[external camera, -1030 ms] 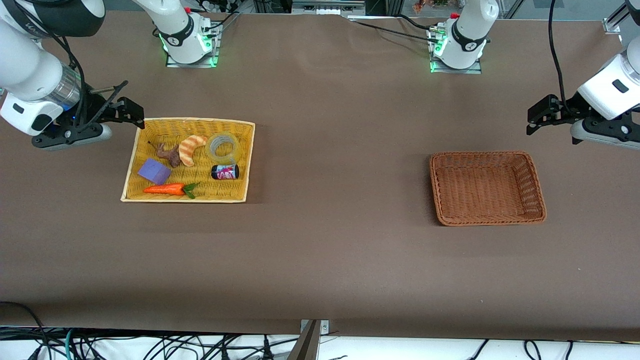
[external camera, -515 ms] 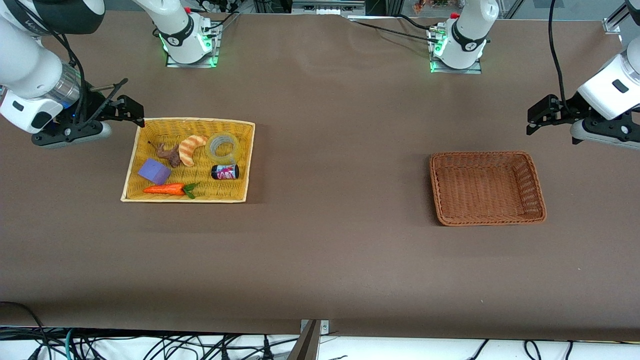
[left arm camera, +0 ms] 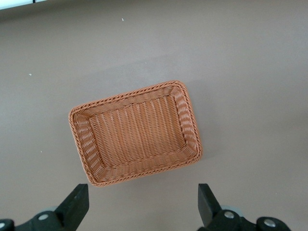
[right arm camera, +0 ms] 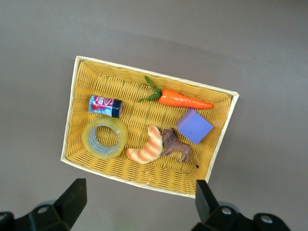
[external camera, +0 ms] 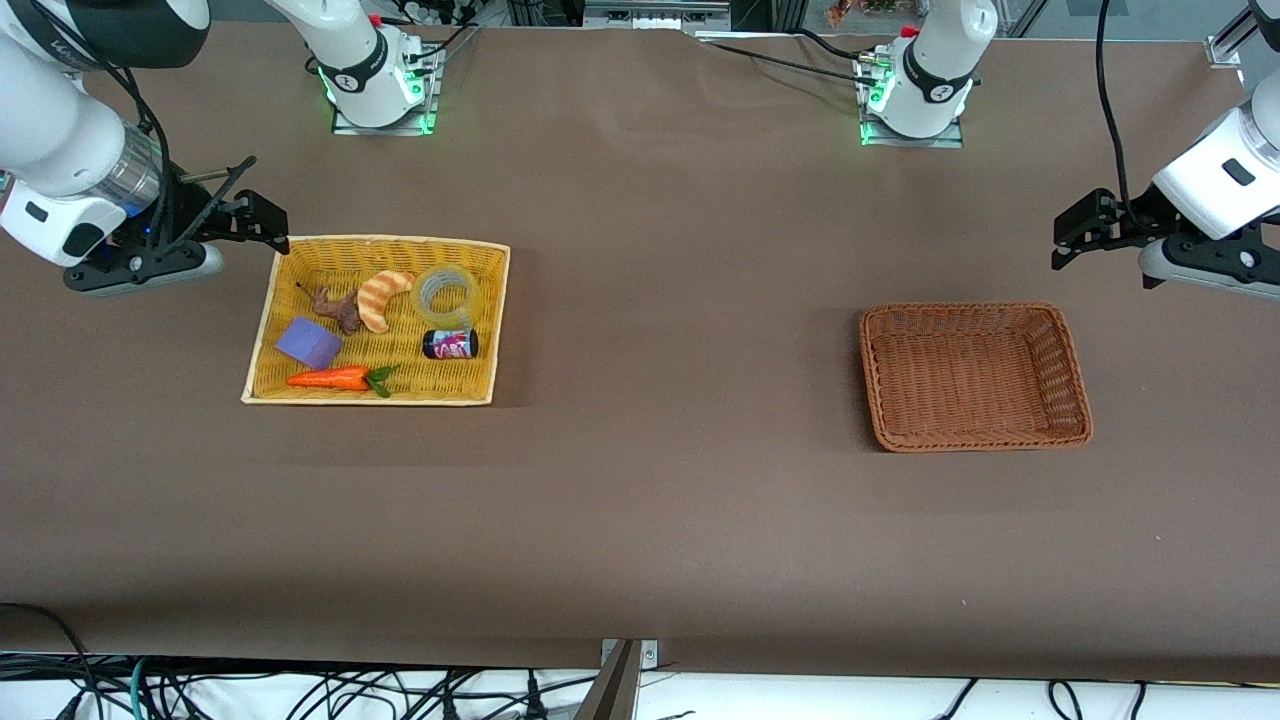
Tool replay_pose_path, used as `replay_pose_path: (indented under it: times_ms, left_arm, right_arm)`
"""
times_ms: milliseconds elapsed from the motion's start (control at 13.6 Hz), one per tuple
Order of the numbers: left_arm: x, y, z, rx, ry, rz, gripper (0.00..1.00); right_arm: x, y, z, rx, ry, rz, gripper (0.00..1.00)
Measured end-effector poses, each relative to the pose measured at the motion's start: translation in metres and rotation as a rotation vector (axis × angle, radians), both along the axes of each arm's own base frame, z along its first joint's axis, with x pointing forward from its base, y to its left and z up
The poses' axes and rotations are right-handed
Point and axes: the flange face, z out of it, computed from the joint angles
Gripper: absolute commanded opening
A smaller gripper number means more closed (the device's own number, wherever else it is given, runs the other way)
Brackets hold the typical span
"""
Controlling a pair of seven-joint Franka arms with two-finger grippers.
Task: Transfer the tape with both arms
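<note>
On the brown counter [external camera: 640, 500], the 2 wicker baskets sit at about the same depth, well apart. Toward the left arm's end lies the shallow reddish-brown woven basket [external camera: 975, 375], with nothing in it. Toward the right arm's end lies the yellow rectangular wicker tray [external camera: 375, 322].

Inside the yellow tray, nearest the front camera, is the orange toy carrot with green leaves [external camera: 340, 379]. Just farther from the camera lie the purple foam block [external camera: 308, 342] and the small dark can with a pink label [external camera: 450, 344], the can lying on its side. Farther still sit the brown toy animal [external camera: 338, 308], seemingly a lion, the curved orange-striped croissant toy [external camera: 383, 297] and the translucent yellowish ring of tape [external camera: 445, 293]. The tape lies flat just beside the can and near the croissant, at the tray's end toward the middle of the counter.

The right gripper [external camera: 262, 222] hovers over the bare counter just outside the tray's corner toward the right arm's end; its fingers [right arm camera: 72, 195] are spread wide and hold nothing. The left gripper [external camera: 1080, 225] waits over the counter near the empty basket, fingers [left arm camera: 77, 202] likewise wide apart and empty.
</note>
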Motion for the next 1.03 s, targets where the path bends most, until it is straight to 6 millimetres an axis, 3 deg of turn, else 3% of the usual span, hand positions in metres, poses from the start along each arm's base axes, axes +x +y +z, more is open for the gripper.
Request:
replay_pose_path:
  times_ms: [736, 883, 1030]
  left_arm:
    - [0.000, 0.000, 0.000, 0.000, 0.000, 0.000, 1.00]
    - [0.000, -0.001, 0.000, 0.000, 0.000, -0.001, 1.00]
    - [0.000, -0.001, 0.000, 0.000, 0.000, -0.002, 1.00]
  right_arm:
    - [-0.001, 0.001, -0.006, -0.002, 0.012, 0.002, 1.00]
    - [-0.002, 0.010, -0.033, -0.004, 0.021, 0.011, 1.00]
    - [-0.003, 0.036, -0.086, -0.007, 0.001, 0.002, 1.00]
